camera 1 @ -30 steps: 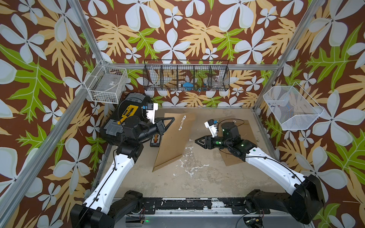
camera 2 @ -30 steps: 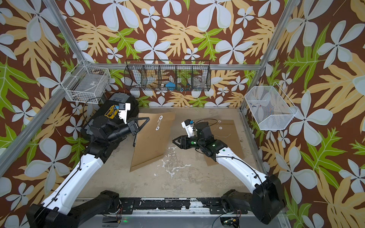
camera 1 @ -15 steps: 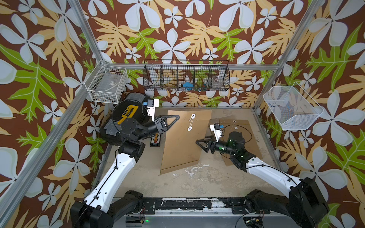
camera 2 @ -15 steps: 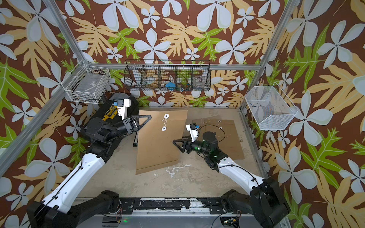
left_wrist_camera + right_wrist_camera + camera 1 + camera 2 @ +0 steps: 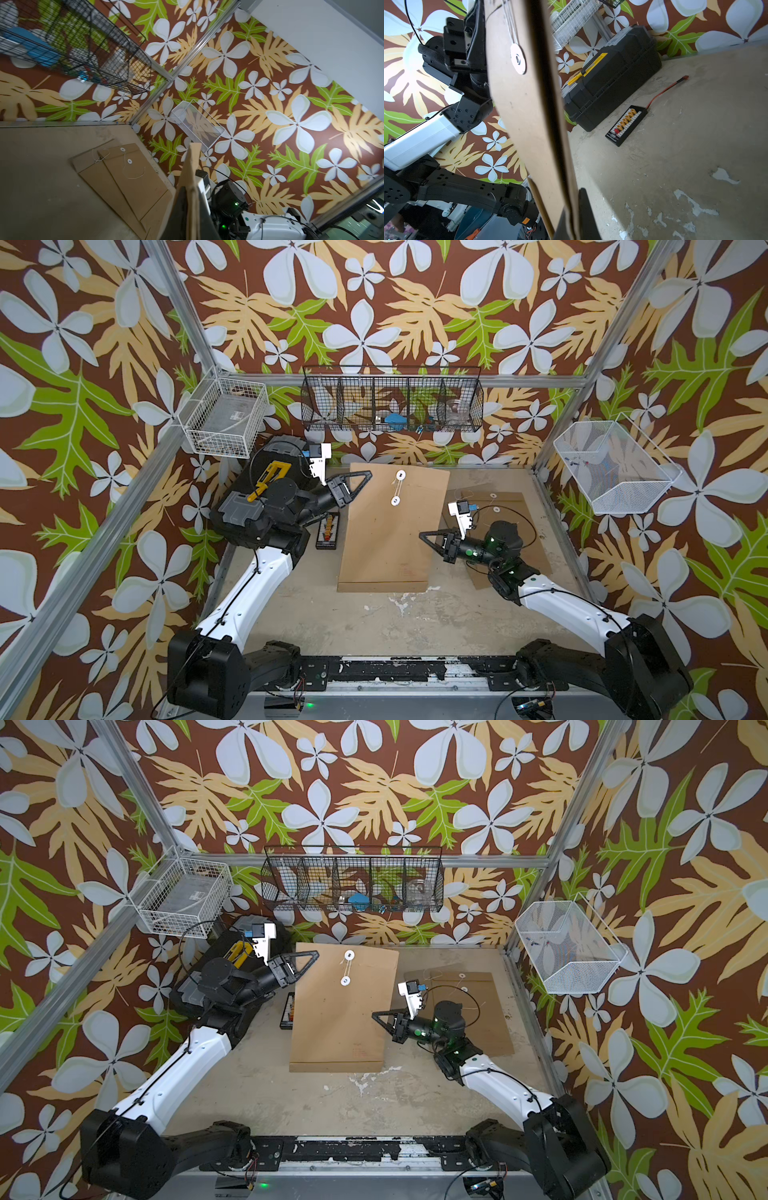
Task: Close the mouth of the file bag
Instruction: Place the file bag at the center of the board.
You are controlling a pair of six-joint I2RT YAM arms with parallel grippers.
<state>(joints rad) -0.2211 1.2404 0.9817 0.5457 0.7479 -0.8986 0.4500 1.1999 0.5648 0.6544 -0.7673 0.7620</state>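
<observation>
Over the middle of the tabletop (image 5: 374,626), the brown file bag (image 5: 386,539) is held up at a slant, face toward both top views. A string runs from its upper white disc (image 5: 400,475) to its lower white disc (image 5: 395,501). The right tool (image 5: 423,534) is clenched on the bag's right edge. The left tool (image 5: 362,477) sits at the far left corner with the paper between its jaws; whether they pinch it cannot be told. A second file bag (image 5: 515,510) lies flat near the right wall, and a black toolbox (image 5: 612,83) stands by the left wall.
</observation>
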